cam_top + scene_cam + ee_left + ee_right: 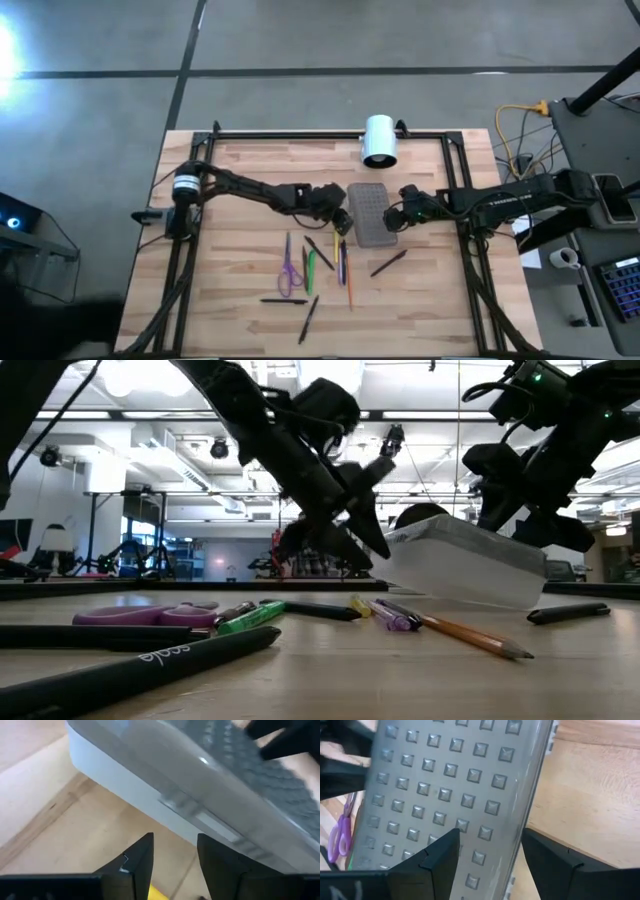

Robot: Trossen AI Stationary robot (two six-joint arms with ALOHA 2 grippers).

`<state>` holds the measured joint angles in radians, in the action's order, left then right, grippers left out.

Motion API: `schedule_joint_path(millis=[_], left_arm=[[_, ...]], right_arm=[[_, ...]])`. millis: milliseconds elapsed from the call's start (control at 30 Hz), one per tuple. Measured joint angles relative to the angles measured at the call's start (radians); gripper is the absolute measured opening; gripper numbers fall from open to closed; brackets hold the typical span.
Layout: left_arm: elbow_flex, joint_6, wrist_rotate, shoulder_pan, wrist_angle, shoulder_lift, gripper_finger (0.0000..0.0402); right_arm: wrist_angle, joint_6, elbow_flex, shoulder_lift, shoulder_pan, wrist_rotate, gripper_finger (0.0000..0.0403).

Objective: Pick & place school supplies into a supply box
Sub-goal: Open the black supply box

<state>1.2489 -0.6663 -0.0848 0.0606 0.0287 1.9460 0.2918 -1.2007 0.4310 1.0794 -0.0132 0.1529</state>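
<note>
Nearest to me, the pens and pencils (330, 262) lie loose on the tabletop (240, 180), with the purple scissors (288, 268) at their left end. None of them is in the box yet.

A little farther back sits the supply box (369, 213), grey with a bumpy lid. It is tilted, one side lifted off the wood.

My left pincer (341, 222) is right beside the box's left edge, fingers a little apart, holding nothing. My right pincer (397, 216) is at the box's right edge, fingers part open around it, gripping the box.

I think I am on the opening step. Next I need to keep the box still with one pincer and lift the lid with the other.

At the far edge lies a white cylinder (379, 140).
</note>
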Motion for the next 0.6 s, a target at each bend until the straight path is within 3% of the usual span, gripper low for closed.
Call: schedule_joint_path(millis=[600], left_arm=[[-0.079, -0.031, -0.063, -0.008, 0.006, -0.073, 0.0136]], right_arm=[[0.026, 0.0, 0.009, 0.039, 0.0, 0.003, 0.0206]])
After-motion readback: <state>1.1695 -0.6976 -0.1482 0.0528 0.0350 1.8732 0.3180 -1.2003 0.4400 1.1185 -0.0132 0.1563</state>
